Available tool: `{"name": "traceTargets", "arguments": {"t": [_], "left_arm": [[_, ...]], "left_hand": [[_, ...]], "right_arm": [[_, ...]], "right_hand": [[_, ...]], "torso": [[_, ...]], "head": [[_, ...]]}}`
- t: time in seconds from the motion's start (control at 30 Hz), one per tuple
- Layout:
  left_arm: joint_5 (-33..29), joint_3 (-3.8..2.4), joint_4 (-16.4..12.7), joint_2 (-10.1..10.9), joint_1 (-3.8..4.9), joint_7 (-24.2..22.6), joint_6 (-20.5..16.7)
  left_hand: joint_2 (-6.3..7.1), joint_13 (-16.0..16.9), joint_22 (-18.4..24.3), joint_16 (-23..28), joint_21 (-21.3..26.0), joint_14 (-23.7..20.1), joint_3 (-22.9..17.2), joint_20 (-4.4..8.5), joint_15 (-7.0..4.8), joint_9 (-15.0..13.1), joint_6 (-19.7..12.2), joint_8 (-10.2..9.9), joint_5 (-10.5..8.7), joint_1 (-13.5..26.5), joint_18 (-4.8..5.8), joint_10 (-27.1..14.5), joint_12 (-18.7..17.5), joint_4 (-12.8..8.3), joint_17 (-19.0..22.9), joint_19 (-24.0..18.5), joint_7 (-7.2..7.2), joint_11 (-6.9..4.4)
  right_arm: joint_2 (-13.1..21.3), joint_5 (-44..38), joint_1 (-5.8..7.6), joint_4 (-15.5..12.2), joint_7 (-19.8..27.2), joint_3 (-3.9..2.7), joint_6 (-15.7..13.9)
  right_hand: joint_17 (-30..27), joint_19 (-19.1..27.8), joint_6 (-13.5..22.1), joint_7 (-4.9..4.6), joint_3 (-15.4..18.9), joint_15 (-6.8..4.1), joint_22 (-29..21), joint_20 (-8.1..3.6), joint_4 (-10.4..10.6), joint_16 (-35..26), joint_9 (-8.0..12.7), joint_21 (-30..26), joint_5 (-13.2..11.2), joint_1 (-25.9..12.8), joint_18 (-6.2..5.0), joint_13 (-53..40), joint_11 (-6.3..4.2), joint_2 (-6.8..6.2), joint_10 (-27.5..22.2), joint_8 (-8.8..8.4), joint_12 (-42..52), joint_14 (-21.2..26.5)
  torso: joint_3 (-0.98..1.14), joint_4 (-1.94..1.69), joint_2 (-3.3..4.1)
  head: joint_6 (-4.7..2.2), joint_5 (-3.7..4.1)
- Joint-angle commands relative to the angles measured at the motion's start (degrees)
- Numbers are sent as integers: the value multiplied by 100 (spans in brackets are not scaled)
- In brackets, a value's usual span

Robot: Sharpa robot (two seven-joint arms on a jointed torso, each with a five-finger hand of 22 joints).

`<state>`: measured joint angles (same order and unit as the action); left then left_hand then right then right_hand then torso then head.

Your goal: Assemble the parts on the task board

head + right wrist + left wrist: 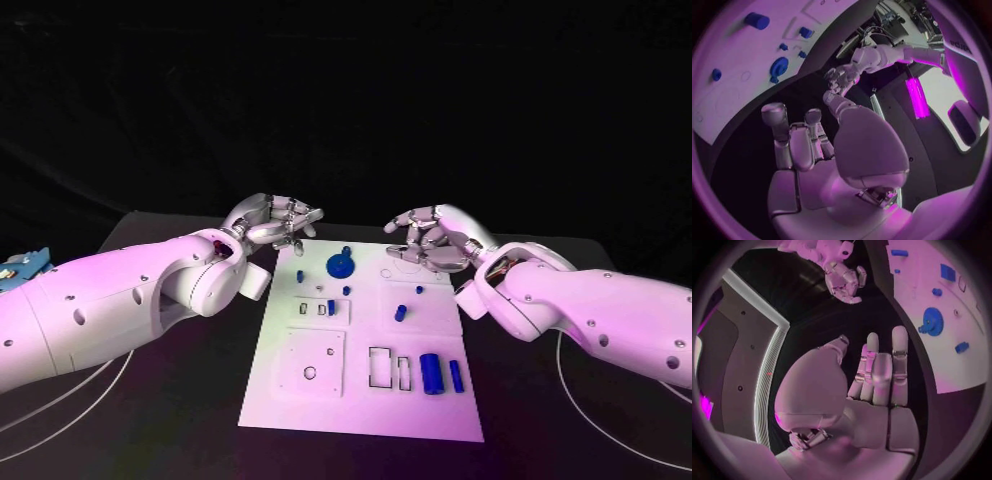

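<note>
Several blue parts (431,373) sit on the flat white task board (289,400), among them a round gear (340,265) near its far edge. You see the left hand (274,222) and right hand (428,240) raised beyond that edge, fingers apart, holding nothing

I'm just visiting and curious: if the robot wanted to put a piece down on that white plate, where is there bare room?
The task board is bare along its near edge and left side, below the square recess. The near right is crowded by two blue cylinders, the far middle by the blue gear. The left hand and right hand hover at the far corners.
</note>
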<state>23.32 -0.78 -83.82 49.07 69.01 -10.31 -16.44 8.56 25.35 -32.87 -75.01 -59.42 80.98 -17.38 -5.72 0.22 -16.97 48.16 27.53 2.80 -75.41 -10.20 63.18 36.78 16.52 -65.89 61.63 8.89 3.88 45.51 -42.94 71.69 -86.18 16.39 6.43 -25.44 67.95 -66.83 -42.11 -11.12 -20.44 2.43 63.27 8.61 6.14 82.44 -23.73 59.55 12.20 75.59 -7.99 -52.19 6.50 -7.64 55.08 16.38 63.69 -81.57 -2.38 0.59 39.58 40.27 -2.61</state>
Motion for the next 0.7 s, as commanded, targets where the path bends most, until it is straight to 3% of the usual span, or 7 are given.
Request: {"name": "traceTargets", "arguments": {"t": [0.03, 0.07, 0.17, 0.23, 0.4, 0.7], "left_arm": [[1179, -4, 14, -22, 55, 1272, 792], [1391, -5, 20, -37, 84, 1492, 939], [1949, -5, 24, -94, 154, 2045, 1322], [2373, -5, 20, -152, 210, 2479, 1616], [2944, -5, 92, -316, 295, 3060, 1918], [3438, 0, 316, -646, 347, 3685, 1985]], "left_hand": [[-62, 414, -582, -321, -466, 176, 76, 10, -35, -132, -81, 274, 4, 165, 101, -141, 603, 2, -395, 175, -61, -11], [-71, 603, -782, -403, -635, 221, 93, 25, -53, -217, -116, 440, 9, 212, 123, -230, 879, 10, -490, 209, -76, -55], [-71, 809, -1271, -586, -956, 350, 158, 57, -96, -329, -95, 655, 9, 350, 196, -195, 1213, 15, -753, 433, -147, -82], [-90, 1172, -1657, -729, -1212, 454, 278, 101, -145, -456, -76, 894, 5, 555, 255, -78, 1655, 24, -969, 613, -208, -144], [-122, 1803, -2047, -880, -1453, 561, 412, 151, -200, -596, -62, 1141, 4, 680, 317, 188, 2228, 33, -1214, 801, -277, -204], [-172, 1997, -2198, -917, -1558, 590, 594, 183, -234, -710, -72, 1323, 3, 887, 340, 245, 2420, 39, -1271, 858, -323, -243]], "right_arm": [[138, 1054, 33, -30, 286, 0, 213], [190, 1106, 42, -33, 279, 1, 213], [328, 1216, 61, -21, 245, 8, 219], [420, 1269, 69, -4, 205, 18, 224], [545, 1307, 73, 3, 118, 40, 206], [667, 1277, 66, -47, -64, 77, 133]], "right_hand": [[10, -45, -42, -32, -4, -5, 10, -13, 30, 26, 4, 38, 22, -69, 36, 5, 11, 22, 52, 37, 36, -57], [13, -54, -43, -30, -4, -6, 17, -14, 35, 28, 4, 45, 25, -76, 38, 4, 10, 20, 61, 43, 41, -61], [20, -58, -44, -28, -3, -9, 17, -17, 43, 30, 5, 44, 28, -87, 38, 10, 8, 16, 65, 50, 42, -66], [12, -58, -44, -27, -1, -10, 14, -18, 49, 28, 6, 40, 31, -96, 37, 19, 6, 11, 64, 55, 40, -65], [11, -60, -47, -22, 7, -14, 8, -23, 62, 27, 7, 30, 36, -117, 36, 31, 3, -6, 69, 70, 42, -68], [-22, -51, -42, -16, 14, -20, -16, -29, 76, 14, 9, -1, 69, -138, 29, 59, -4, -29, 65, 91, 36, -62]], "torso": [[49, -21, -145], [57, -23, -168], [74, -32, -233], [96, -41, -285], [129, -67, -345], [125, -88, -351]], "head": [[76, -32], [93, -34], [124, -55], [154, -65], [211, -82], [293, -103]]}}
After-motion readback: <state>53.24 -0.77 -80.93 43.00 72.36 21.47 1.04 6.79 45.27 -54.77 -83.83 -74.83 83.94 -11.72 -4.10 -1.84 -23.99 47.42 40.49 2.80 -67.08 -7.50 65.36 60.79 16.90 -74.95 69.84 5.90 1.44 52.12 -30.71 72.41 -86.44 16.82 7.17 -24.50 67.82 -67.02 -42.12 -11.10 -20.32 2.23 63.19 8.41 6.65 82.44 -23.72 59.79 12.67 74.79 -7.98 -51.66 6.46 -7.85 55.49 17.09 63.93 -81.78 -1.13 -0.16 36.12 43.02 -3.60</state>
